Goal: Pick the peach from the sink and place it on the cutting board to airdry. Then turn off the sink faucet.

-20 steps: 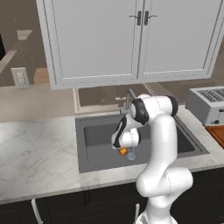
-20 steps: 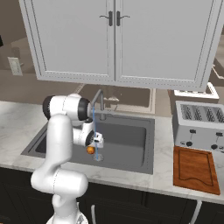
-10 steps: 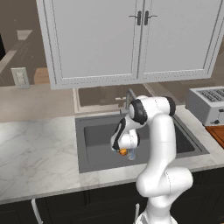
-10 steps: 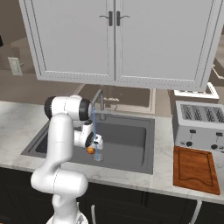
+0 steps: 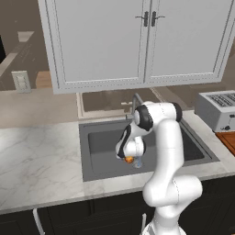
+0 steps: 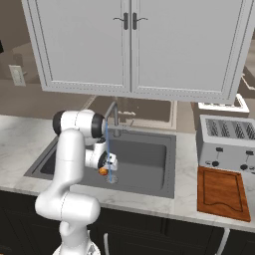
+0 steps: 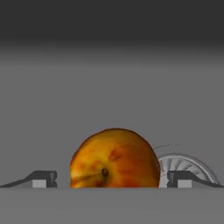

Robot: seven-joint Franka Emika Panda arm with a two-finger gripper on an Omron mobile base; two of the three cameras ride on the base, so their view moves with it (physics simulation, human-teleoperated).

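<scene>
Looking down the hand camera, I see the peach (image 7: 114, 158) sitting between the two finger tips, one off to each side of it with a little gap showing on both, so I read the gripper (image 7: 112, 180) as spread wide around the fruit and not yet pressing on it. The silver drain (image 7: 186, 168) lies just to the right of the peach on the dark floor of the sink (image 7: 109, 87). From the left base camera the arm bends down into the sink (image 5: 98, 137), and the peach (image 5: 129, 159) shows as an orange spot just under the hand. From the right base camera I see a thin stream of water (image 6: 106, 149) falling from the faucet (image 6: 112, 113), and the cutting board (image 6: 221, 193) lies on the counter in front of the toaster (image 6: 226, 143).
</scene>
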